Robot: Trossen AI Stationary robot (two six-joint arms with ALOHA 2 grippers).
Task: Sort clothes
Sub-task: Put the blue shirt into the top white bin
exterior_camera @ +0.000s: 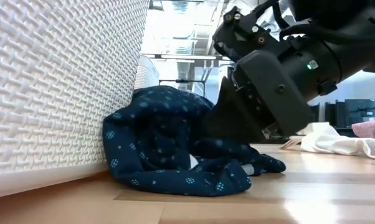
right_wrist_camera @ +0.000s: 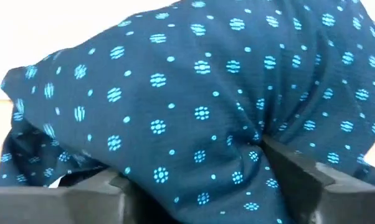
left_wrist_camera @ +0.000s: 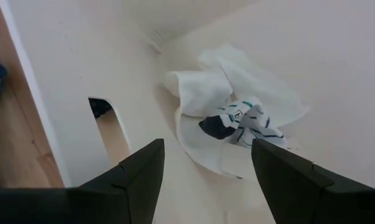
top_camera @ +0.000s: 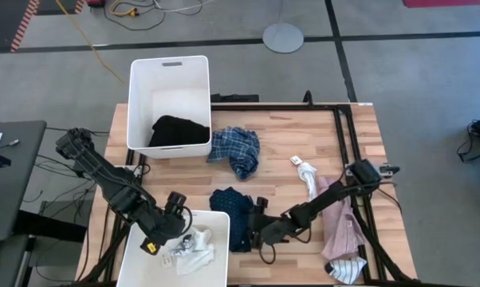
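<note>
The navy dotted piece [top_camera: 230, 211] [exterior_camera: 169, 149] [right_wrist_camera: 194, 93] lies bunched on the table against the near white bin's right wall [top_camera: 222, 255] [exterior_camera: 50, 81]. My right gripper [top_camera: 260, 231] [exterior_camera: 234, 121] [right_wrist_camera: 200, 193] is down at its right side, open, with cloth between the fingers. My left gripper [top_camera: 176, 231] [left_wrist_camera: 206, 186] hangs open above that bin, over white and striped socks [top_camera: 194, 251] [left_wrist_camera: 237, 112] on its floor. A black piece [top_camera: 179, 131] lies in the far white bin [top_camera: 170, 64]. The blue plaid shirt [top_camera: 236, 150], a white sock [top_camera: 306, 171] and the pink shirt [top_camera: 342, 231] lie on the table. My right gripper has its two fingers [right_wrist_camera: 293, 168] sunk into the piece's right-hand side, with a rounded bulge of dotted cloth [right_wrist_camera: 200, 149] standing between them. The fingers come slanting down from the table's right. The piece rests on the table, bunched and slack.
The near bin's wall stands right behind the dotted piece. A dark frame rail [top_camera: 348, 143] runs along the table's right part. The pink shirt [exterior_camera: 371, 129] and a white cloth [exterior_camera: 331, 140] lie under and beside my right arm. Bare wood shows in the table's middle [top_camera: 288, 143].
</note>
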